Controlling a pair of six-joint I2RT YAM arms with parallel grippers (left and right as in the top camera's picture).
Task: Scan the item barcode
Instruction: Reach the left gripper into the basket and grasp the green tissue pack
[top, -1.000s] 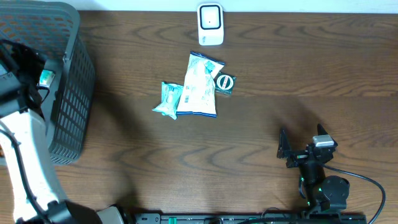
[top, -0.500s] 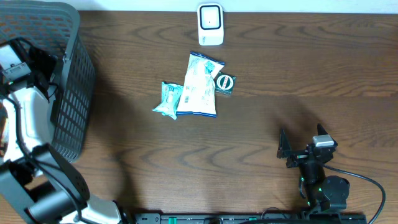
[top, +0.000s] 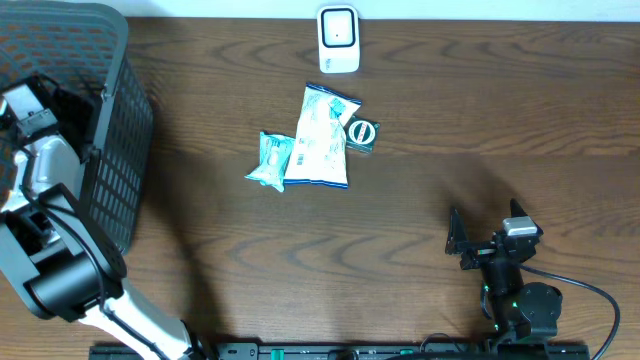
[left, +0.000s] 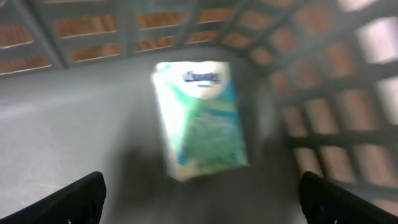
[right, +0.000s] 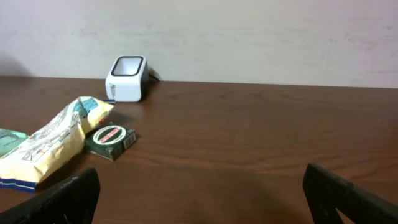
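One bag (top: 320, 140) by the scanner (top: 338, 38) looks light, crinkly, slippery; I'd pinch its crimped end seam. Left gripper (left: 202, 196) and right gripper (right: 200, 193) both gape wide, empty.

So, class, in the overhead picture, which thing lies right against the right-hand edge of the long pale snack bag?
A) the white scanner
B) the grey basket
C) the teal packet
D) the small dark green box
D: the small dark green box with the round label sits tight against the right-hand edge of the snack bag, with no bare table showing between them.
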